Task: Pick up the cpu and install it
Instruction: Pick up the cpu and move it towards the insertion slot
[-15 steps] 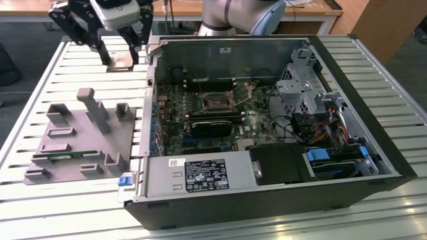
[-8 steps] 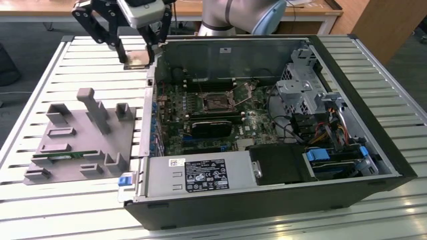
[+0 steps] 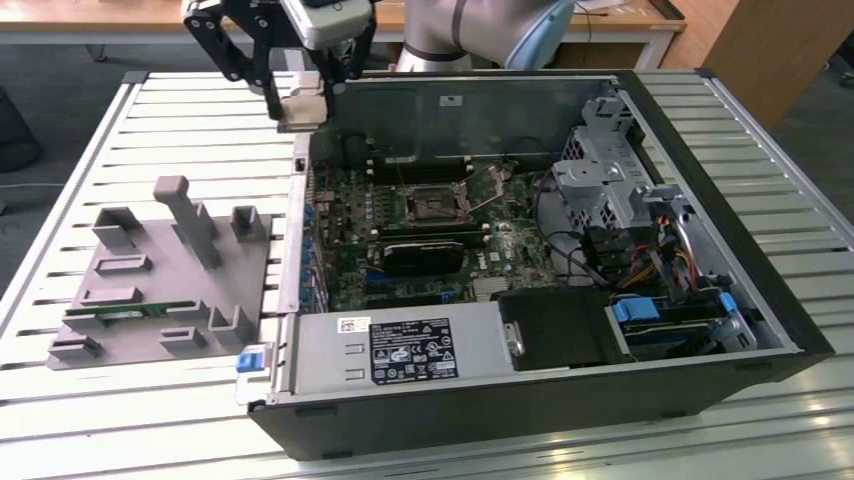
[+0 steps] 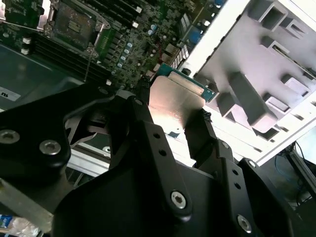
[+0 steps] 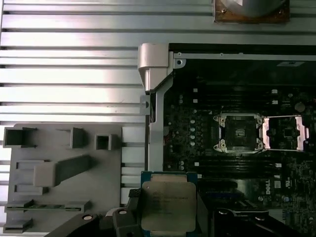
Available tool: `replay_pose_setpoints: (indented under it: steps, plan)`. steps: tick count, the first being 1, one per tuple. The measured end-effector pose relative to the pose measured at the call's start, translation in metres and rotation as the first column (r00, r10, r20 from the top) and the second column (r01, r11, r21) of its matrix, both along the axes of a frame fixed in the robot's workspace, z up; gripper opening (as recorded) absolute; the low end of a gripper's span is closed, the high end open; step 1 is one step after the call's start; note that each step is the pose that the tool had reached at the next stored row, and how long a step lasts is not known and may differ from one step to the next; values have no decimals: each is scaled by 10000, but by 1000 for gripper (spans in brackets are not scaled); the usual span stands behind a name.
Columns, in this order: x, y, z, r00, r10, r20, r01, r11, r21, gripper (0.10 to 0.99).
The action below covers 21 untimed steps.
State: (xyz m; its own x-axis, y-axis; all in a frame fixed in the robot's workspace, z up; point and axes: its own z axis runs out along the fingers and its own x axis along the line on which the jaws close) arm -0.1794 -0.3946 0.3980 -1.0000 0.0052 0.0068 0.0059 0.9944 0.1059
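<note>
The cpu [image 3: 300,108] is a small silver-topped square chip with a green rim, held in the air by my gripper [image 3: 302,112], which is shut on its two sides. It hangs over the back corner of the open computer case [image 3: 787,330], at the exterior view's left. Both wrist views show the cpu [image 4: 175,98] [image 5: 168,205] between the black fingers [image 4: 143,128]. The motherboard's open socket [image 3: 434,207] [image 5: 240,132] [image 4: 74,24] lies lower, inside the case, with its metal latch frame [image 5: 286,133] flipped aside.
A grey plastic tray [image 3: 127,345] [image 5: 106,197] with upright posts sits on the slatted table [image 3: 174,130] beside the case and holds a green memory stick [image 3: 127,311] [image 5: 47,206]. A power supply [image 3: 400,350], drive cage [image 3: 601,170] and cables [image 3: 667,270] crowd the case.
</note>
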Motion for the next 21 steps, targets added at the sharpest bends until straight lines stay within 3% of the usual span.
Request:
replay_pose_setpoints:
  steps: [10, 21]
  plan:
    - [287, 118, -14, 10000, 0, 54, 0, 10000, 0, 533]
    - [709, 140, -25, 9999, 0, 131, 0, 10000, 3, 533]
